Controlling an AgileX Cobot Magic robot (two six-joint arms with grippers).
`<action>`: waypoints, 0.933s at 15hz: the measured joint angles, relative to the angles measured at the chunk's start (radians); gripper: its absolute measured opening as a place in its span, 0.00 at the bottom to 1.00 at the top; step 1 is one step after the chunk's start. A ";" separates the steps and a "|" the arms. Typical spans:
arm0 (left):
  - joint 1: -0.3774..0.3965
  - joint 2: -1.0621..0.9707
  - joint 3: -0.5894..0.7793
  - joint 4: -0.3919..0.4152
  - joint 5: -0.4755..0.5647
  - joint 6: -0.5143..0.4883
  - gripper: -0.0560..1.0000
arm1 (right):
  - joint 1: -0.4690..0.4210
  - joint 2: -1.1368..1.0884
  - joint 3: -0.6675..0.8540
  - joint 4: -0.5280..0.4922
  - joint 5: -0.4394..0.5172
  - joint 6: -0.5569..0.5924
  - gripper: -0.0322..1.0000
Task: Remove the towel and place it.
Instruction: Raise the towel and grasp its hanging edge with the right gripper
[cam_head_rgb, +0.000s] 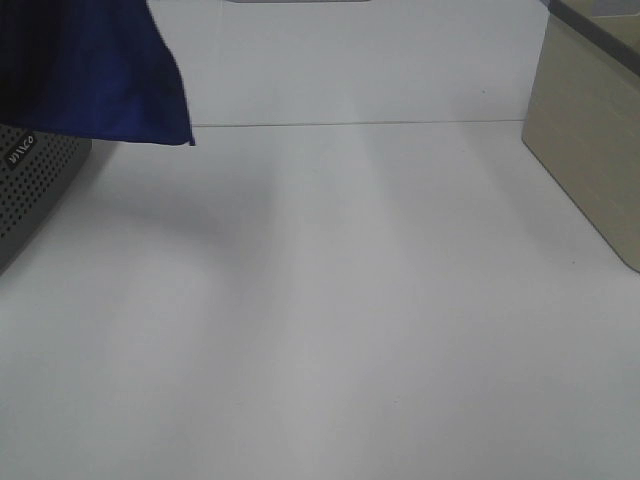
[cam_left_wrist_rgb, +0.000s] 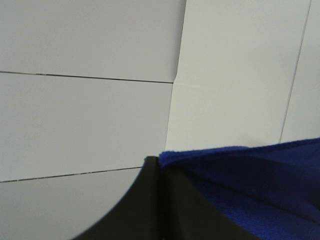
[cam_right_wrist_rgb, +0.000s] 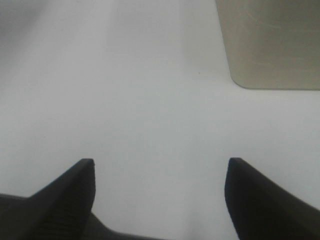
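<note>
Limp, likely light towel (cam_head_rgb: 90, 70) hangs by its edge from the clamped left pincer (cam_left_wrist_rgb: 158, 163); the right pincer (cam_right_wrist_rgb: 161, 166) stands apart, empty.

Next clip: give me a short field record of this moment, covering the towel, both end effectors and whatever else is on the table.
towel: royal blue, hanging at the upper left of the high view, apparently held up off the table
left end effector: shut on the towel's edge
right end effector: open, empty, above bare white table near the beige box
other items: grey perforated unit at the left edge; beige box at the right
task status: towel held, not yet placed
</note>
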 joint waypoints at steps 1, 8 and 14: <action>-0.023 0.021 0.000 0.002 -0.002 -0.002 0.05 | 0.000 0.017 -0.005 0.041 -0.044 -0.017 0.72; -0.144 0.080 0.001 0.010 -0.097 -0.130 0.05 | 0.000 0.536 -0.008 0.760 -0.476 -0.869 0.72; -0.203 0.118 0.001 0.005 -0.173 -0.162 0.05 | 0.000 0.967 -0.008 1.495 -0.397 -1.621 0.78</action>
